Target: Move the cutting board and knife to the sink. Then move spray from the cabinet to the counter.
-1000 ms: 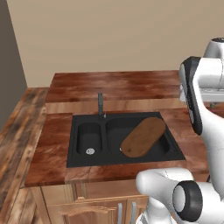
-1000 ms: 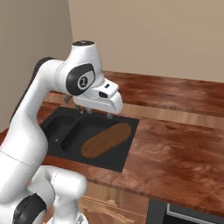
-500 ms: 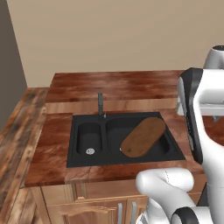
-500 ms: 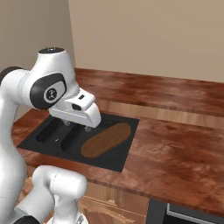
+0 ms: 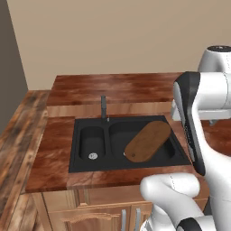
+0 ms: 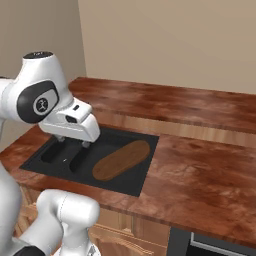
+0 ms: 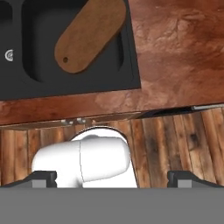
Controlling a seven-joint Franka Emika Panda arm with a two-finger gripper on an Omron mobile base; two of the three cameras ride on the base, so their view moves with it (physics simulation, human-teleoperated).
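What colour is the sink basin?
Black; the sink shows best in the left base view, under the brown cutting board.

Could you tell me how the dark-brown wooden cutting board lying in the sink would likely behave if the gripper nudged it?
The dark-brown oblong wooden cutting board looks rigid, so it would probably move as one piece. It seems to rest tilted against the black sink basin's edge, so a push might make it slide or drop flat. Being flat, it shouldn't roll.
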